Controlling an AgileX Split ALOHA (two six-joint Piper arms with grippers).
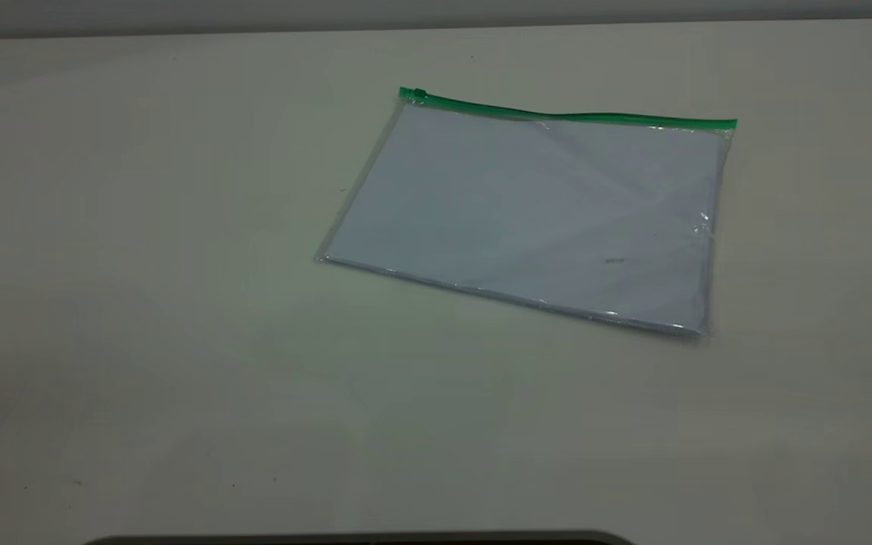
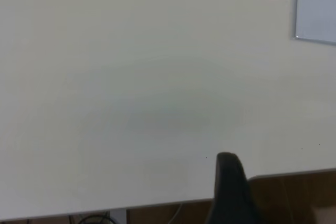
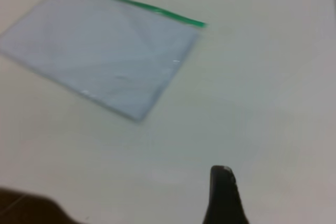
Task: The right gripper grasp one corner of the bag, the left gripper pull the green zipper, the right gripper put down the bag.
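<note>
The bag (image 1: 527,212) lies flat on the table, right of the middle and toward the far side, with white paper showing through. The green zipper (image 1: 572,116) runs along its far long edge, with the slider tab (image 1: 419,94) at the left end. Neither arm shows in the exterior view. The left gripper (image 2: 226,157) shows as one black wedge over the table's edge, far from the bag's corner (image 2: 317,6). The right gripper (image 3: 220,170) shows as one black wedge, hovering well short of the bag (image 3: 105,56) and its zipper (image 3: 136,3). Both hold nothing.
The pale table (image 1: 179,341) spreads wide to the left of and in front of the bag. Its edge (image 2: 157,203) runs close by the left gripper, with brown floor and cables below. A dark rim (image 1: 360,539) lies at the near edge.
</note>
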